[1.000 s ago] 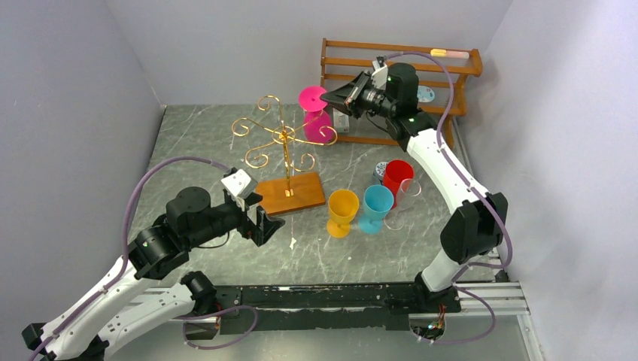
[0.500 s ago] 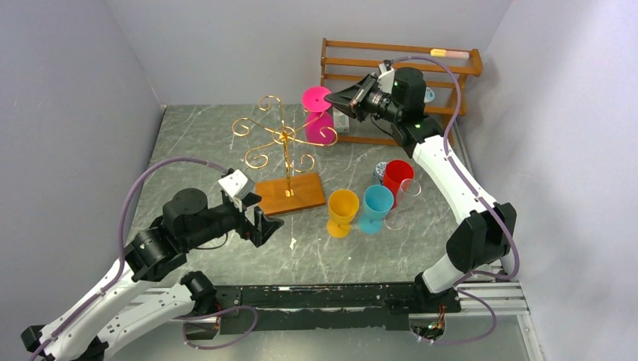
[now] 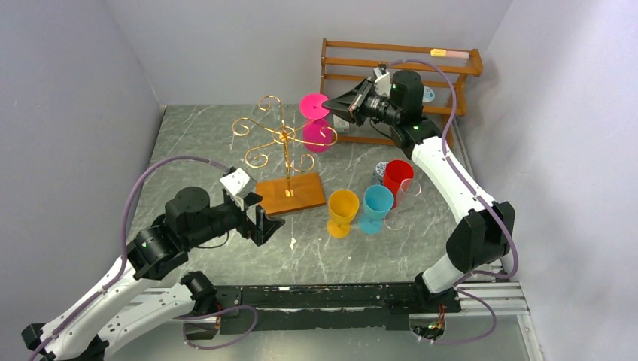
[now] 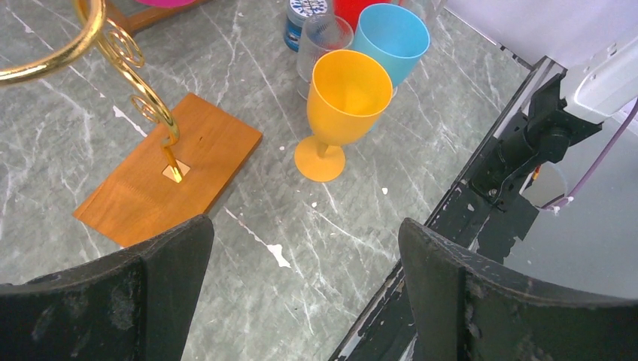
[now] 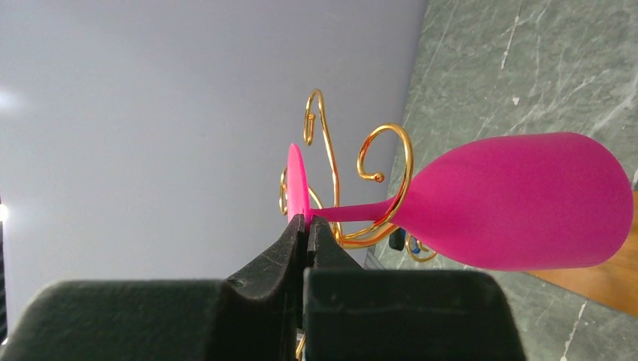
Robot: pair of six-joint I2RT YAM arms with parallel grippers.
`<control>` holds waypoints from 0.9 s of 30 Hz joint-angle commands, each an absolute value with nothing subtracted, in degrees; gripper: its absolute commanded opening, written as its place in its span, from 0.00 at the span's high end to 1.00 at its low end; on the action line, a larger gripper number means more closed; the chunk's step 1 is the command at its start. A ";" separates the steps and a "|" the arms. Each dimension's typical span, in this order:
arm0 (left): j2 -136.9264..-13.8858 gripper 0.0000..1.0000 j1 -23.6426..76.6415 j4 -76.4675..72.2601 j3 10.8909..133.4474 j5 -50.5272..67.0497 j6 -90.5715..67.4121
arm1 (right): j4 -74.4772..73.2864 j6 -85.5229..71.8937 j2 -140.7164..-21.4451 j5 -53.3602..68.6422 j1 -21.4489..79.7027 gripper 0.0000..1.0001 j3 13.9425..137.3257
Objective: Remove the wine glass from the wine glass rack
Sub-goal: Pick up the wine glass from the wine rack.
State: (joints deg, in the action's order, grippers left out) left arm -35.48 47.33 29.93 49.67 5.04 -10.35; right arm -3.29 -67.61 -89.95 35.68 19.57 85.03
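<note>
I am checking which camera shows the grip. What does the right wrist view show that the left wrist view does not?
Only right wrist: the right gripper shut on the foot of the pink wine glass. Only left wrist: the open left gripper, the yellow glass and the blue glass upright. Both: the gold wine glass rack and the marble table.

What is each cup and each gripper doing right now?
Pink plastic wine glass: upside down, stem crossing the rack's curl, foot pinched.
Right gripper: shut on the pink glass's foot.
Left gripper: open, empty.
Gold wire wine glass rack: standing upright.
Yellow goblet: upright, empty.
Blue goblet: upright, empty.
Red goblet: upright.
</note>
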 commanded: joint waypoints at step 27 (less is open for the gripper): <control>-32.59 0.03 47.11 30.11 50.08 2.84 -9.95 | -6.97 -65.40 -101.54 36.15 22.59 1.00 99.96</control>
State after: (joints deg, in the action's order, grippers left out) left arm -33.80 47.33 29.87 49.76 3.18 -10.81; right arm -7.99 -64.58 -101.10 37.95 22.35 97.01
